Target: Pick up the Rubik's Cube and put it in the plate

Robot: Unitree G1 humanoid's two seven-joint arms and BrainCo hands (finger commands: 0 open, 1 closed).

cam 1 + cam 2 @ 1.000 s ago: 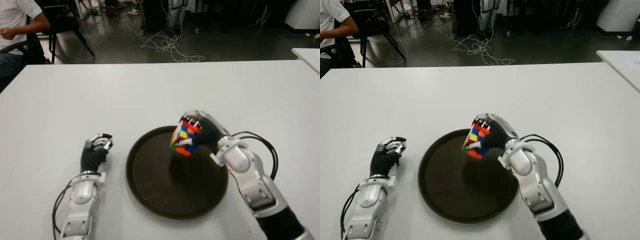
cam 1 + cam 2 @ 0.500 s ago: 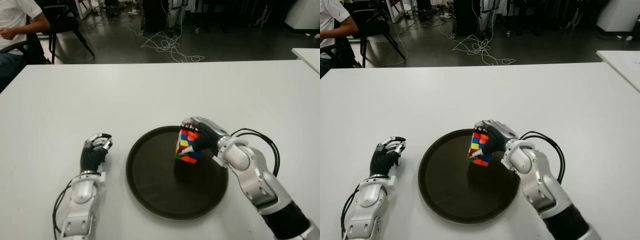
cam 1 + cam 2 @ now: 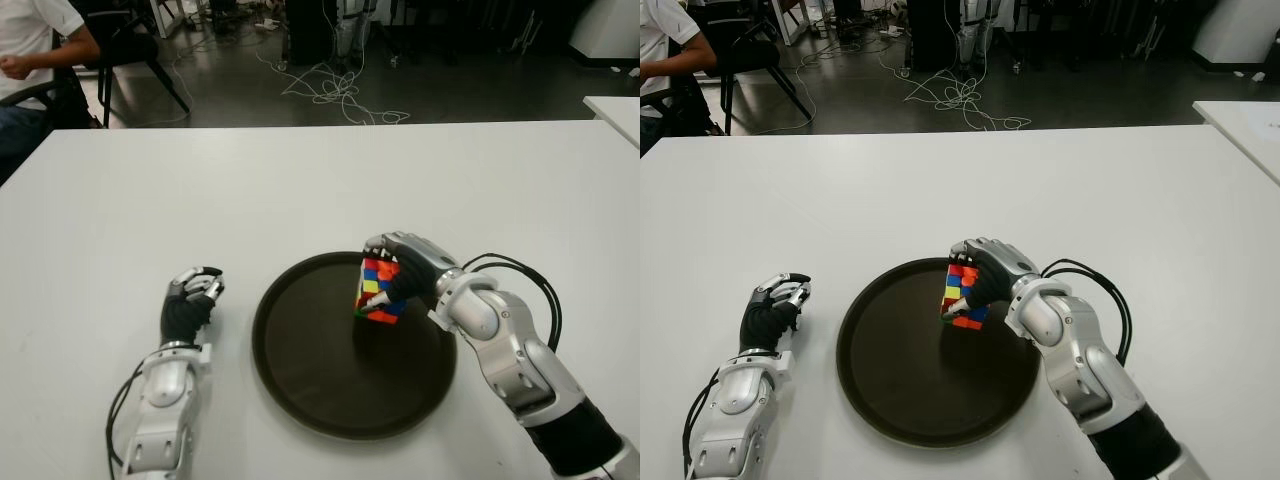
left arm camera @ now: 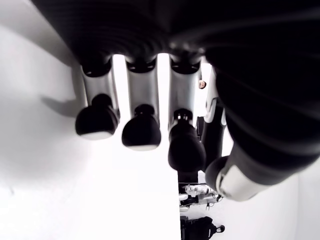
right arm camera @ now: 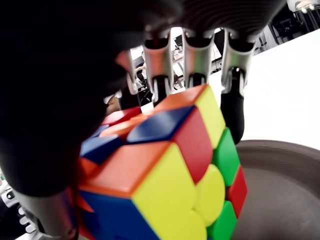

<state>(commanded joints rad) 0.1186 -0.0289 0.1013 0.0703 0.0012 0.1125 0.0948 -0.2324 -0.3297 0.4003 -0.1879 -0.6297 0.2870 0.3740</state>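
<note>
Left eye view: the right hand (image 3: 405, 268), right of centre, grips the cube (image 3: 378, 291) over the plate's (image 3: 300, 380) far right part; whether the cube touches the plate is unclear. The left hand (image 3: 190, 300) shows at lower left on the table (image 3: 200, 190), beside the plate's left rim.

Left wrist view: its fingers (image 4: 141, 131) curl inward, holding nothing.

Right wrist view: fingers (image 5: 233, 95) clamp the cube (image 5: 165, 170), with the plate (image 5: 280, 200) at lower right.

Right hand (image 3: 408, 268) lowered Rubik's Cube (image 3: 378, 291) toward plate (image 3: 300, 385); cube turned upright.
</note>
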